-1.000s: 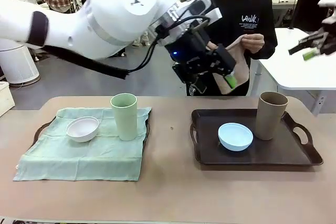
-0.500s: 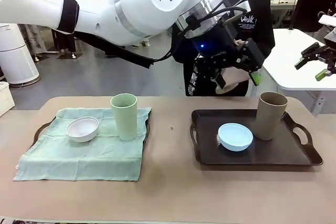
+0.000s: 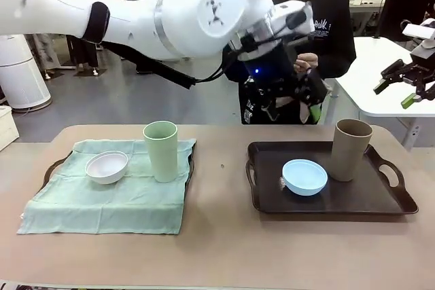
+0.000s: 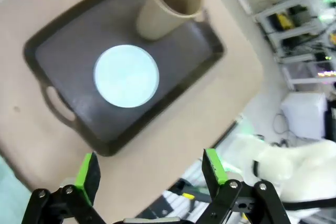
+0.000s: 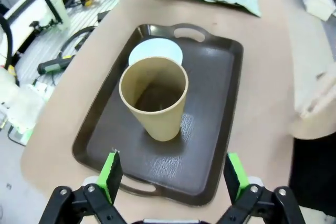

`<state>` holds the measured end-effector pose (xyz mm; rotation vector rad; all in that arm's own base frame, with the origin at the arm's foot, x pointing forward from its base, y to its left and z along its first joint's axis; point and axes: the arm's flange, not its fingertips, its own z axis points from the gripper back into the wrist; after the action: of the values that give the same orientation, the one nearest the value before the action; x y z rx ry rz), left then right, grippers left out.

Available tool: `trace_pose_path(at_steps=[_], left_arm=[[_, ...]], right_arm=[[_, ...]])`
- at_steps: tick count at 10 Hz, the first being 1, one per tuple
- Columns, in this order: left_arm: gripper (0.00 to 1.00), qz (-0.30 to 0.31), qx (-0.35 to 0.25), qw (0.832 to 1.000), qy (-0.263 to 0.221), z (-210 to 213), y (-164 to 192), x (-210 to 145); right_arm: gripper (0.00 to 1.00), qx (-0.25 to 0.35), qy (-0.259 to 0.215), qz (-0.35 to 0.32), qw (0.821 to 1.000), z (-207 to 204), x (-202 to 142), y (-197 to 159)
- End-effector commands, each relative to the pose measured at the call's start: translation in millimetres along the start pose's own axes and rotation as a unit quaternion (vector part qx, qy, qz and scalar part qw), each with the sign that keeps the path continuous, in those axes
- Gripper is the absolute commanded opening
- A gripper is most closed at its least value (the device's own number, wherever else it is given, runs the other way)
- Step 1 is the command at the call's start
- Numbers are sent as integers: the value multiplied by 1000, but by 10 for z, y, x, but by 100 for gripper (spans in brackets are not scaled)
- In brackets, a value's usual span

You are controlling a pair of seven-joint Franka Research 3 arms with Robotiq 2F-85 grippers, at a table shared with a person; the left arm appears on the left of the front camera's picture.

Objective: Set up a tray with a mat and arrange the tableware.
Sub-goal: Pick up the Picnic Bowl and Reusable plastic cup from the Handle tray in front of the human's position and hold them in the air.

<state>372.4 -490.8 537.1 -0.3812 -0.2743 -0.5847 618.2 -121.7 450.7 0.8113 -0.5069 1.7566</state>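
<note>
Hovering high over the dark brown plastic tray (image 3: pixel 380 205), the left gripper (image 4: pixel 149 167) gapes wide, empty; the right gripper (image 5: pixel 172 174), likewise, looks down on the tall tan-brown cup (image 5: pixel 155 100). Cup and light blue round bowl (image 3: pixel 304 176) sit on bare tray, probably awaiting a mat. A green cloth mat (image 3: pixel 102 202) carries the white bowl (image 3: pixel 107 166) and pale green cup (image 3: pixel 161 150); a person's hand (image 3: pixel 306 64) crowds the left gripper.
</note>
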Motion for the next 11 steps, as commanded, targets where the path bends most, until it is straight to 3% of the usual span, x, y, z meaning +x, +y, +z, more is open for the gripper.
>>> trace_pose_path(at_steps=[1,3,6,7,8,11], left_arm=[[100,38,101,994,30,-289,-219,166],[100,75,157,983,65,-538,-245,249],[100,108,159,978,81,-665,-249,233],[100,79,166,980,72,-687,-131,45],[100,79,166,980,72,-687,-131,45],[100,88,167,979,79,-725,-154,125]], right_arm=[[100,23,39,37,998,-134,-92,-171],[100,45,23,43,998,-304,-171,-226],[100,64,9,36,997,-479,-251,-271],[100,74,3,25,997,-511,-260,-279],[100,53,8,27,998,-495,-233,-245],[100,69,7,21,997,-558,-253,-245]])
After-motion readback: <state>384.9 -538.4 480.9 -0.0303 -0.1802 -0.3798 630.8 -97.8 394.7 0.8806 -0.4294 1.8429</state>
